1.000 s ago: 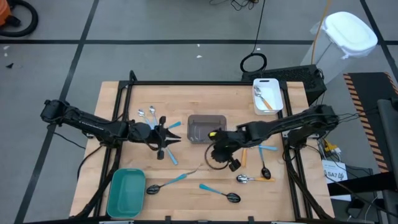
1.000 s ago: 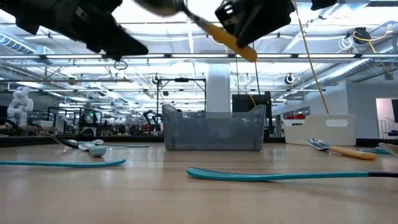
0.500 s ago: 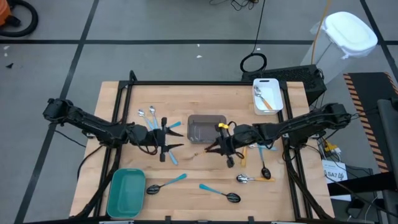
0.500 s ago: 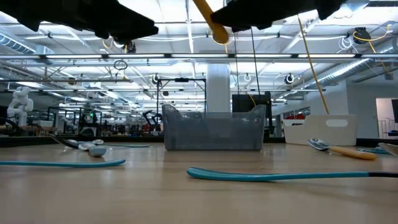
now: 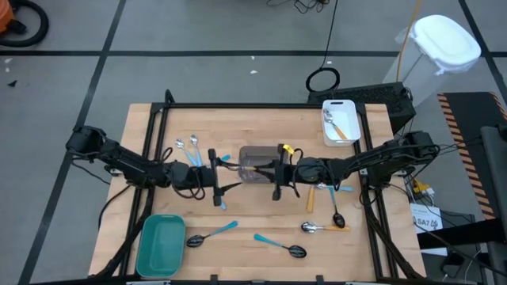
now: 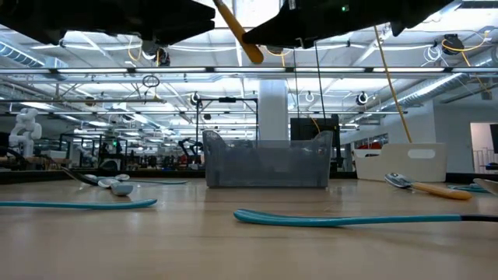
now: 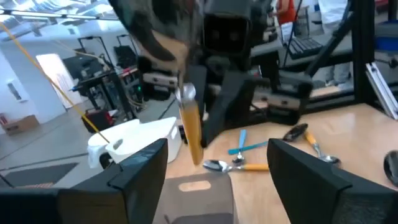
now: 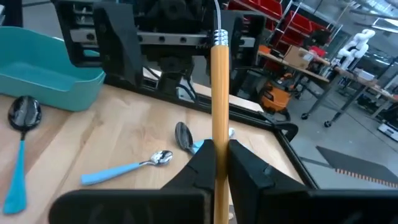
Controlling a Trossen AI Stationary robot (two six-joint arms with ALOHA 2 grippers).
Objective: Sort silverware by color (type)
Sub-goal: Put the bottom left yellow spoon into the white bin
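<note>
Looks like a mid-air handoff over the grey bin (image 5: 255,164): right gripper (image 8: 216,163) pinches an orange-handled spoon (image 8: 219,106) upright, left gripper (image 7: 217,171) faces it, fingers spread wide, so next it needs to close on the spoon, and the right one to let go.

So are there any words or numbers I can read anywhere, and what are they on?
"SA7": on a small white label beside the table's right edge, high view; that reading is a best guess, since the print is tiny.
White sign on a wall, left wrist view: too blurred to read.
Nothing is written on the spoons or the bins.
</note>
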